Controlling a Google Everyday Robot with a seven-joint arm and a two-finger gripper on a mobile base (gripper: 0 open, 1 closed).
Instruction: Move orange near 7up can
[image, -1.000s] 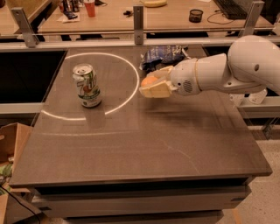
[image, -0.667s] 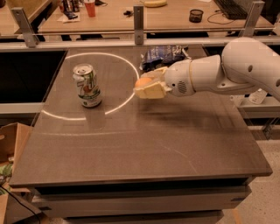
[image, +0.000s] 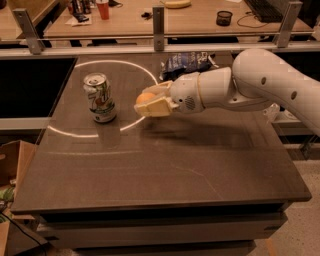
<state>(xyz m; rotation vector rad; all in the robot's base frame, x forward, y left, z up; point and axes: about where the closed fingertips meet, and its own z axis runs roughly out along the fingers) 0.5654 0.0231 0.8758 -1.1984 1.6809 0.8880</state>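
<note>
The pincer (image: 149, 102), reaching in from the right edge over the far half of the counter (image: 165, 170), is closed around the orange (image: 144, 97), a small, smooth, round fruit peeking between its fingers, near the upright can (image: 100, 97) but not touching it.

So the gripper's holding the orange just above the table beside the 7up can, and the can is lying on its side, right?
Not quite: the 7up can stands upright on the table, silver top up, as the camera view shows. The rest holds: the gripper, fingers shut on the orange, is above the table beside the can, not touching it.
</note>
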